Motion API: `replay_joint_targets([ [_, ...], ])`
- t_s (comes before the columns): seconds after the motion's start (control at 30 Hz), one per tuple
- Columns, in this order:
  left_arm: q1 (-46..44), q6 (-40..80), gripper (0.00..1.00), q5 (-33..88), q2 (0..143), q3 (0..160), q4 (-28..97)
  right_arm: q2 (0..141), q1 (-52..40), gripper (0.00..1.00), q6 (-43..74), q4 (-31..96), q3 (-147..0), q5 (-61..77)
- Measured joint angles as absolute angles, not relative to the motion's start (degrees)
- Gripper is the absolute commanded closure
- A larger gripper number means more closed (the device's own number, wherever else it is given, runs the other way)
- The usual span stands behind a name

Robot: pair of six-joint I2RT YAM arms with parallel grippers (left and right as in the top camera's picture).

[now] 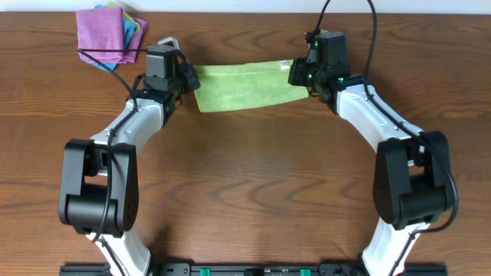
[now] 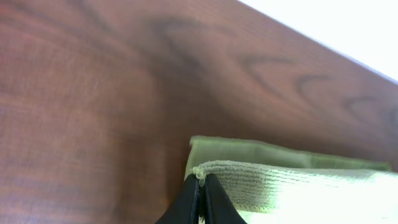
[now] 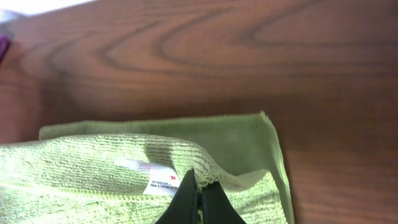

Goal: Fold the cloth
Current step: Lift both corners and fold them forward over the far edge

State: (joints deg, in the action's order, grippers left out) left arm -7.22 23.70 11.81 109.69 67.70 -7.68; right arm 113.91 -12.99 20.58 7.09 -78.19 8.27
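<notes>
L gripper (image 2: 200, 186) clenched on lime-green cloth (image 1: 245, 87), left corner | R gripper (image 3: 199, 186) pinching right corner by white tag (image 3: 155, 180) | cloth = strip btwn arms, far side of table (image 1: 245, 176), top layer held above lower | step: 1st fold, prob. near done | next: you lower both ends evenly, align edges, then release

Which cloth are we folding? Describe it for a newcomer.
On the table, look near the far edge between left gripper and right gripper. The cloth is the lime-green strip both jaws pinch, unlike the purple and blue cloths piled far left.
</notes>
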Motion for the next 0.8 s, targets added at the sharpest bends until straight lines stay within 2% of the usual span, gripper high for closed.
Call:
replay_joint_targets([
  [0.37,-6.1,23.7,0.94,20.7,122.1,80.6,-7.5,114.3,-13.0,0.98,22.6,3.1,-78.2,4.9],
  [0.63,-6.1,23.0,0.94,22.1,123.1,85.2,-6.8,115.2,-13.0,0.98,23.0,-1.2,-78.2,3.3],
  [0.8,-6.1,22.0,0.95,22.7,123.2,85.5,-1.3,116.4,-13.0,0.98,23.6,0.3,-78.2,3.4],
])
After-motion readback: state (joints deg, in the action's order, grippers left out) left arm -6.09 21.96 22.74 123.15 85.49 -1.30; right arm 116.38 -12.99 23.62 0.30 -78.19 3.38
